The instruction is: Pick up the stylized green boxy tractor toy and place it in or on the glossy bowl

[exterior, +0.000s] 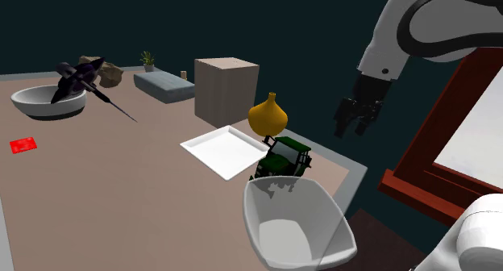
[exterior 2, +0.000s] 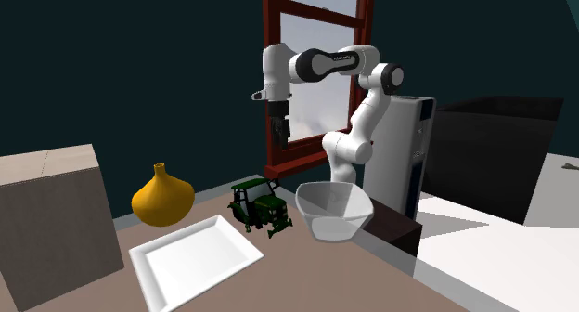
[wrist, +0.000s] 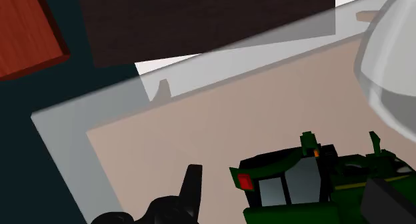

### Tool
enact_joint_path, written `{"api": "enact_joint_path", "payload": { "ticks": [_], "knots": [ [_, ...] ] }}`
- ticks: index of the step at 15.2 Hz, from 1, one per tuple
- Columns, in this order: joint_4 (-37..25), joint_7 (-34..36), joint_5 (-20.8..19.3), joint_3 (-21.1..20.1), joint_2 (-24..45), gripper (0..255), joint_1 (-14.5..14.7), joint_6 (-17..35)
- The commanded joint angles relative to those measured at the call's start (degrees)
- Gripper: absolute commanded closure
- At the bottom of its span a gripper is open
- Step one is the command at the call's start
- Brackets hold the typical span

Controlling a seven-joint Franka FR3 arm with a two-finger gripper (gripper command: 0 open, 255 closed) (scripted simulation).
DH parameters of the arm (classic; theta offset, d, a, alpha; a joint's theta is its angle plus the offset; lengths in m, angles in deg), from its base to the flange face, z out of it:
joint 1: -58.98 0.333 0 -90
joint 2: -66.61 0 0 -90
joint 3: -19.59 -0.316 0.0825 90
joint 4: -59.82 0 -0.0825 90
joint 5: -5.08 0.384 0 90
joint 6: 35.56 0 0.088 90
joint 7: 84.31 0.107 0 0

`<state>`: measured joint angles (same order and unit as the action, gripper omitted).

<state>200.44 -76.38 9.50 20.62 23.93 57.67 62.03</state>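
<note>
Standing nearest in the shoulder view, a glossy white bowl (exterior: 290,229) is seen upright at the near corner of the counter (exterior: 121,197). Just behind its rim, the green boxy tractor toy (exterior: 284,160) is set upright on its wheels on the counter. It is so close to the bowl that touching cannot be told from a narrow gap, and it sits beside one corner of a flat white tray (exterior: 222,148). The hand (exterior: 359,118) is seen hanging in the air above the tractor and to the shoulder view's right of it, out over the counter's edge and well apart from the toy. Its two black fingers (wrist: 192,189) are spread wide, and nothing is gripped or touched by them. Through the wrist view the tractor's cab is seen beyond the parted fingers, with the bowl's curved wall close beside it. In the second exterior view the hand is pointed downward in front of a red-brown window frame (exterior 2: 272,22), above the tractor and the bowl. Farther along the counter, a yellow gourd-shaped vase (exterior: 268,114) is placed just behind the tray, and a plain brown box (exterior: 226,90) is stood behind that. Beyond the box a grey-blue slab (exterior: 164,85) is laid with a small potted plant (exterior: 147,60) behind it. At the shoulder view's far left a second white bowl (exterior: 40,106) is seen with a dark purple object (exterior: 81,80) lying across it, and a small red card (exterior: 24,145) is laid flat near it.
</note>
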Motion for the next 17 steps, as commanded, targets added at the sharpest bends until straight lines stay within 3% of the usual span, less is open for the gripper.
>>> {"api": "enact_joint_path", "payload": {
  "ticks": [1,10,17],
  "knots": [
    [0.0,0.0,0.0,0.0,0.0,0,0.0,0.0],
    [-0.9,-23.7,11.2,7.9,15.6,0,10.3,12.7],
    [3.3,-24.3,12.5,7.0,17.0,0,11.1,18.3]
  ]
}}
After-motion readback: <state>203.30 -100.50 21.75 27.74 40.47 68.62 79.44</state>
